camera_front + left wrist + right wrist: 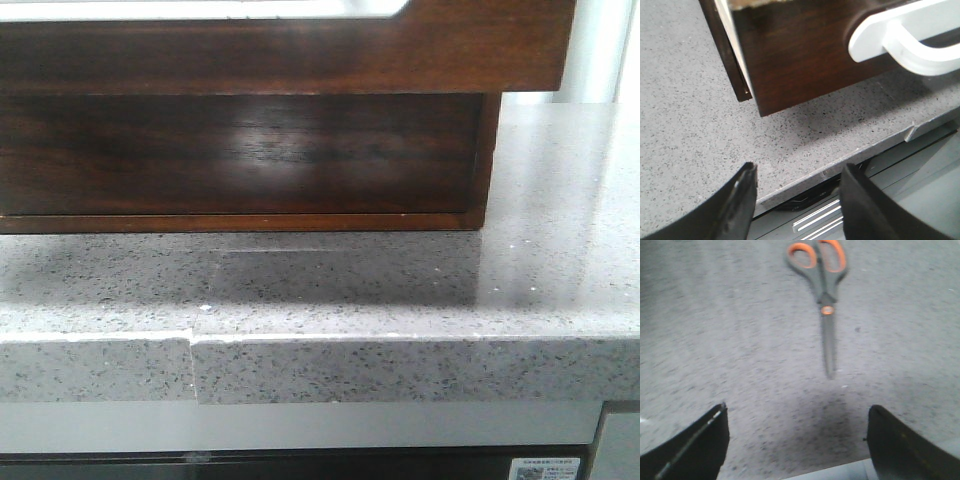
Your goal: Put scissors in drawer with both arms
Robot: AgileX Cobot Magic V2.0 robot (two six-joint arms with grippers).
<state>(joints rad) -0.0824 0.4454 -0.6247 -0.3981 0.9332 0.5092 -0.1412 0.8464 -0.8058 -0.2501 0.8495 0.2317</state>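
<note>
Both pincers wide open and empty, left pincer [797, 202] near drawer [805, 50], right pincer [795, 440] facing scissors [822, 295]

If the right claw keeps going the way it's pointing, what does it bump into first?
Probably the scissors: the open right gripper points at them, blade tip nearest, lying closed on the grey countertop. Depth is unclear; it might touch the counter first.

The drawer [280, 45] projects forward from its cabinet [240, 160], which stands on the counter [400, 300] back from its front edge. A handle [900, 37] sits on the drawer front. The scissors [824, 295] lie flat on the counter, closed, apart from other items.
</note>
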